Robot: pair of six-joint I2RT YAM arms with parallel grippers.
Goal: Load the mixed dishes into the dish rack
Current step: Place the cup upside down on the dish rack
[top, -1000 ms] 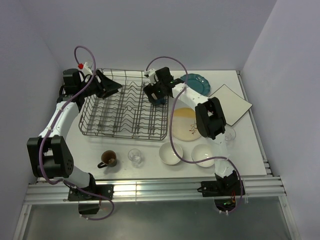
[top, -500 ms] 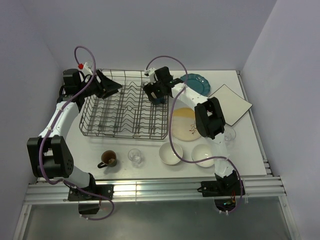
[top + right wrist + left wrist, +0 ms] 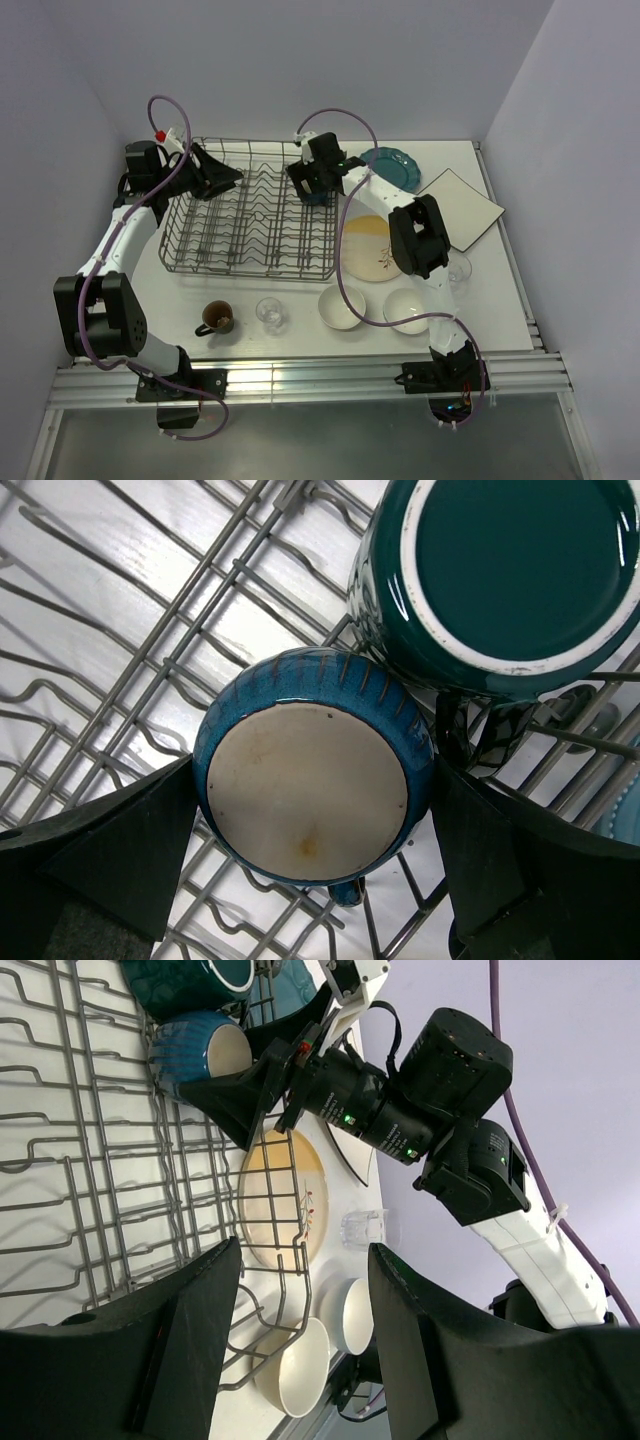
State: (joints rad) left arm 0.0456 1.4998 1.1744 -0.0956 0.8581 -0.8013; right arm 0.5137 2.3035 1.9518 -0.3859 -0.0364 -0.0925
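Dish rack (image 3: 230,235) is set on the left half of the tabletop (image 3: 500,300), mostly unfilled. Only two items are seen in it, both at the far right corner: blue mug (image 3: 305,800), turned base-up on the wires, and teal mug (image 3: 510,570) just beside it, also base-up. Blue mug is straddled by the right pincer (image 3: 313,768), fingers spread wide and right against its sides; whether it is gripped or already let go cannot be told. Left pincer (image 3: 310,1250) is held over the rack's far left corner, fingers apart, nothing between them.

Not yet loaded, all on the tabletop:
- In front of the rack: brown mug (image 3: 217,317), a glass (image 3: 270,313), a white bowl (image 3: 341,306), a second white bowl (image 3: 407,309)
- To the right of the rack: cream plate (image 3: 375,248), a second glass (image 3: 458,268), teal plate (image 3: 395,165), square plate (image 3: 462,205)

Progress is judged early: two mugs placed or nearly placed, eight items left, and no plate is slotted in the tines
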